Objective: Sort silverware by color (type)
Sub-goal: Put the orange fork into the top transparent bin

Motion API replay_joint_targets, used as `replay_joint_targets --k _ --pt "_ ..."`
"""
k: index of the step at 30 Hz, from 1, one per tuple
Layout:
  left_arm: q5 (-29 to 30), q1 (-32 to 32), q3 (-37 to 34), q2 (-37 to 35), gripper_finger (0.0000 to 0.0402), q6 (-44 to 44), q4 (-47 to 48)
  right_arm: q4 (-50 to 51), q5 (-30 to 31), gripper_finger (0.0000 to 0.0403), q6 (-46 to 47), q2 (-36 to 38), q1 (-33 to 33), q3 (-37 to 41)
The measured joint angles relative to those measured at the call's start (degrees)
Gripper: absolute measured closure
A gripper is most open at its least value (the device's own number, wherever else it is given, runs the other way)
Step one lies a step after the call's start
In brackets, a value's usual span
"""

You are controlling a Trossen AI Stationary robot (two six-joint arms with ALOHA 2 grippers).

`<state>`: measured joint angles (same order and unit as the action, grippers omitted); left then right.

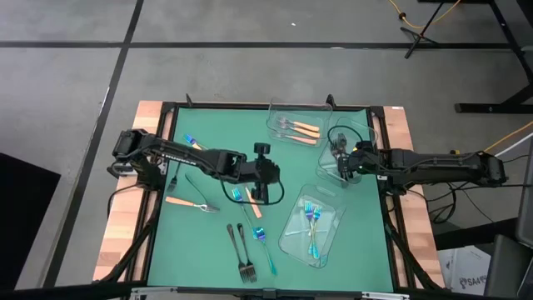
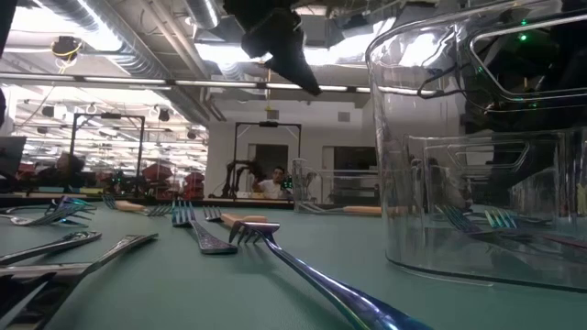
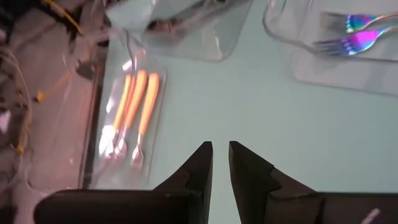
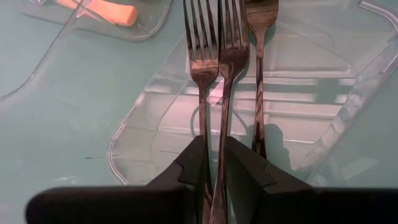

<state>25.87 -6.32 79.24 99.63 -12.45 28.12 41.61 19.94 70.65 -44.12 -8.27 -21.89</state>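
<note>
Three clear trays stand on the green mat: one with orange-handled forks, one with dark forks, one with blue-teal forks. Loose forks of all three kinds lie flat on the mat: an orange one, blue ones, dark ones. My left gripper hangs above the mat's middle, almost shut with a narrow gap and nothing between its fingers. My right gripper is inside the dark-fork tray, its fingers a little apart over the handles of the dark forks. My right gripper pinches nothing between its two fingers. The fingers run along the forks, whose tines point away from the gripper over the tray floor.
The trays stand close together on the mat's right half, the orange one at the far edge. The loose forks are scattered over the left and near part. A wooden frame borders the mat. In the low view a tray wall stands tall at right.
</note>
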Motion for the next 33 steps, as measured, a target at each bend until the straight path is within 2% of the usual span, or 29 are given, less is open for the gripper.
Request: replay_joint_targets --k 7,12,19,29,33 --pt "-0.02 1.46 0.0 0.0 0.0354 11.26 6.2 0.01 -0.02 0.0347 0.0 0.0 0.0 0.02" --pt "-1.57 3.0 0.0 0.0 0.0354 13.82 13.73 0.01 -0.02 0.0347 0.0 0.0 -0.02 0.02" --pt "-4.44 5.34 0.0 0.0 0.0354 11.46 23.98 0.01 -0.04 0.0347 -0.21 0.0 0.0 0.02" --pt "-5.23 8.86 0.0 0.0 0.0354 1.2 31.9 0.03 -0.04 0.0347 -0.39 0.0 0.0 0.04" --pt "-11.05 11.22 -0.63 -1.03 0.0354 -3.26 33.97 0.03 -0.04 0.0347 -0.42 0.0 0.0 0.04"
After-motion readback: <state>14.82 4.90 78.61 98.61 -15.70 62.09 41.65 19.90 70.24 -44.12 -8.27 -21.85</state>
